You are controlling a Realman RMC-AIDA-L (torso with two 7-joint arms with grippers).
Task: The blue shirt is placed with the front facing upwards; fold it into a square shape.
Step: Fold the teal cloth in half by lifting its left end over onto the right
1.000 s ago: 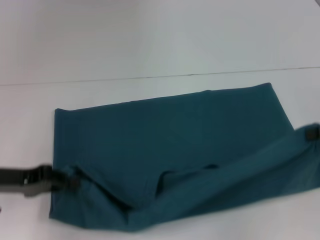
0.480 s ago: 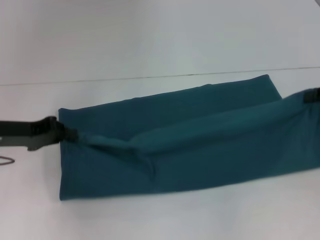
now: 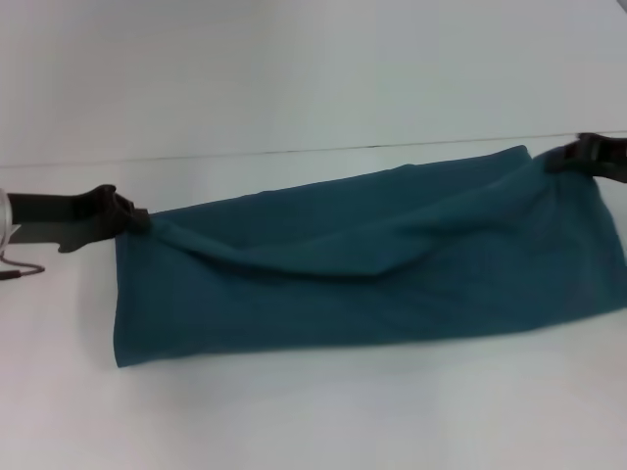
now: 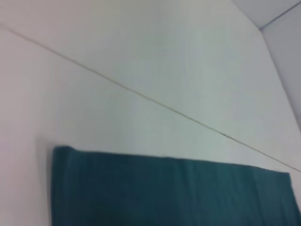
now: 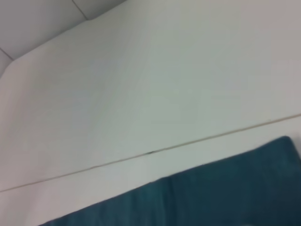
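I hold the shirt (image 3: 372,284) on the table (image 3: 294,78), left gripper (image 3: 132,221) and right gripper (image 3: 563,160) each clamped on a corner of the edge being folded over; uneven release risks a skewed, sagging fold.

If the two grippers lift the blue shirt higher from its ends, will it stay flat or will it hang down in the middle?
Probably it hangs down: the blue shirt already dips and creases between the left gripper and the right gripper, so it looks floppy. It seems light, since pinches at two corners raise its edge. The lower layer on the table may drag along.
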